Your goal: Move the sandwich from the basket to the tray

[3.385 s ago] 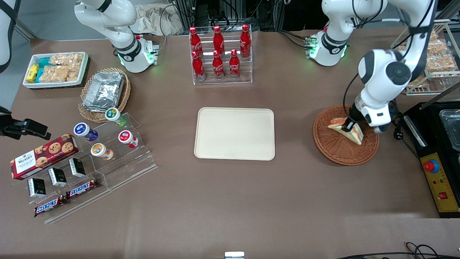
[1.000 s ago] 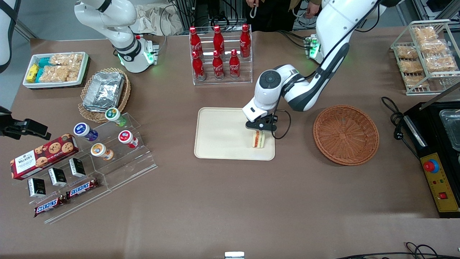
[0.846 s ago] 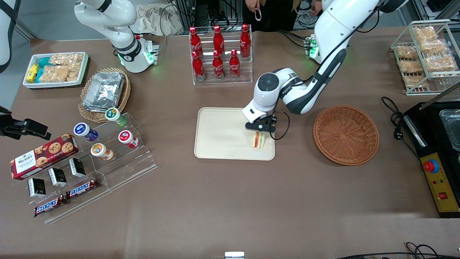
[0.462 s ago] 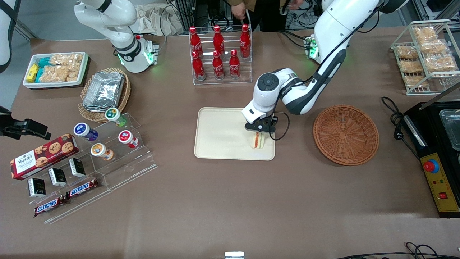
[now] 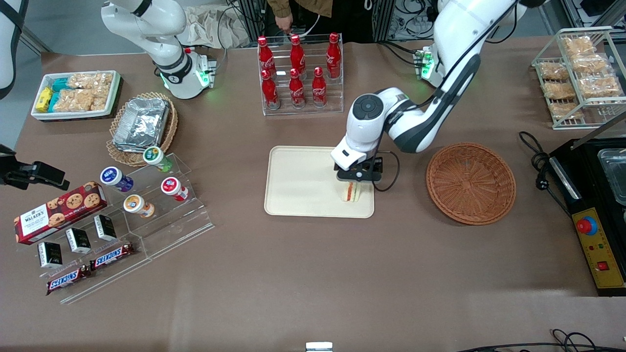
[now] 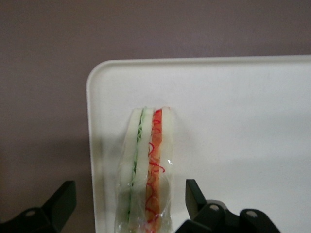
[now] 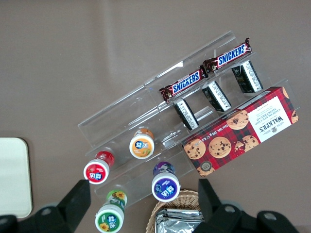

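Observation:
The sandwich (image 5: 350,193) stands on edge on the cream tray (image 5: 303,183), near the tray's corner nearest the front camera and the brown wicker basket (image 5: 470,183). It is wrapped in clear film, with red and green filling lines showing in the left wrist view (image 6: 148,170). My left gripper (image 5: 353,182) is just above it, open, with a finger (image 6: 195,196) on each side of the sandwich and a gap between each finger and the bread. The tray's corner also shows in the left wrist view (image 6: 112,77). The basket is empty.
A rack of red cola bottles (image 5: 299,73) stands farther from the front camera than the tray. A clear stand with small jars (image 5: 146,190), a cookie box and chocolate bars lie toward the parked arm's end. A black appliance (image 5: 599,205) and a wire rack of snack packets (image 5: 582,73) are at the working arm's end.
The sandwich was carried from the basket to the tray. In the last second the gripper has opened and risen slightly, leaving the sandwich standing on the tray.

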